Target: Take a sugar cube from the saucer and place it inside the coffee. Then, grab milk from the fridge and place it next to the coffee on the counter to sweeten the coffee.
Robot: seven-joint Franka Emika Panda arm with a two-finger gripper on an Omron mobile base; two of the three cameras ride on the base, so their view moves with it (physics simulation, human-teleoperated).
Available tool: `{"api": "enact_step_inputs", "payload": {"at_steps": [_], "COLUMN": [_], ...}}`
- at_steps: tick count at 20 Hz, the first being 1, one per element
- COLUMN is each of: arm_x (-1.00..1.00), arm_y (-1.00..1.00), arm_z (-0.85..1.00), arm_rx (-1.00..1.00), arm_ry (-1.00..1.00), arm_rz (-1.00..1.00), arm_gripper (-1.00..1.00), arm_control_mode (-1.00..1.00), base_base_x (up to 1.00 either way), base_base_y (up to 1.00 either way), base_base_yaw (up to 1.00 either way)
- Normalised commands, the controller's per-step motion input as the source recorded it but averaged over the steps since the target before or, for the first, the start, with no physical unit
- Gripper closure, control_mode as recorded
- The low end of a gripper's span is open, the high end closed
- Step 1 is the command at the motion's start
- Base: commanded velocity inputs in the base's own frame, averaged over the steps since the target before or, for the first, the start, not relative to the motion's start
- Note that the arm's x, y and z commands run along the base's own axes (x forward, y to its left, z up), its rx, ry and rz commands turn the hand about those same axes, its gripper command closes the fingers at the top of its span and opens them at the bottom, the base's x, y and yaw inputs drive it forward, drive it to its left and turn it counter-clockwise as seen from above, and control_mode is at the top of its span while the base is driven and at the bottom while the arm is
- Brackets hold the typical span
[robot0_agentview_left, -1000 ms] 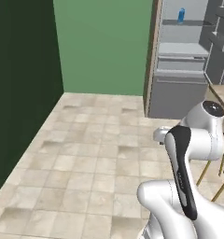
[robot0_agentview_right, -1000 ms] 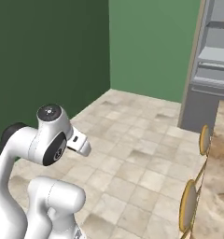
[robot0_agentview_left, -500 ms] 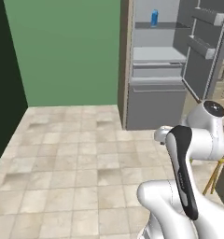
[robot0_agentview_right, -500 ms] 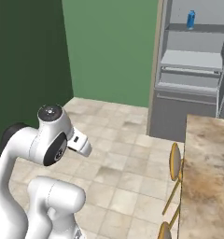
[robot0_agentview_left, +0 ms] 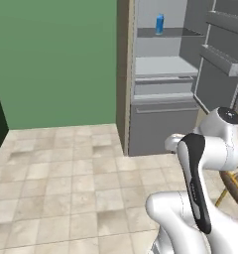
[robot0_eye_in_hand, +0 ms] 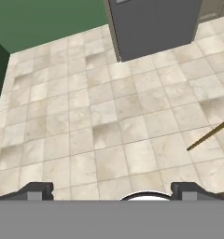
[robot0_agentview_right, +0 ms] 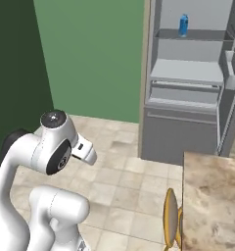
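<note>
You will find no text, label, brand, number or sign that can be read here. The small blue gabled milk carton (robot0_agentview_left: 160,24) (robot0_agentview_right: 183,25) on the upper shelf of the tall grey fridge (robot0_agentview_left: 165,84) (robot0_agentview_right: 188,88) is too small and blurred to make out any lettering.

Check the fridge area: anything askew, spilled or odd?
Nothing stands out. The fridge stands with its door open, the milk upright on an upper shelf, and the floor shows no spill.

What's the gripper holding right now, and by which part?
Nothing. The gripper is open, its fingertips wide apart over bare floor tiles. The milk stands on a fridge shelf.
</note>
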Motion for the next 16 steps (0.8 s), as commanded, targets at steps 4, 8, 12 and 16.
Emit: {"api": "enact_step_inputs", "payload": {"at_steps": [4,8,12,16], "arm_x": [0.00,0.00,0.00,0.00], "arm_y": [0.00,0.00,0.00,0.00], "arm_z": [0.00,0.00,0.00,0.00], "arm_rx": [0.00,0.00,0.00,0.00], "arm_ry": [0.00,0.00,0.00,0.00], "arm_rz": [0.00,0.00,0.00,0.00], "arm_gripper": [-1.00,-1.00,-1.00,-1.00], "arm_control_mode": [1.00,1.00,1.00,1.00], "base_base_x": [1.00,1.00,1.00,1.00], "base_base_y": [-0.35,-0.42,-0.45,-0.58], "base_base_yaw": [-0.13,-0.10,-0.10,-0.07]}}
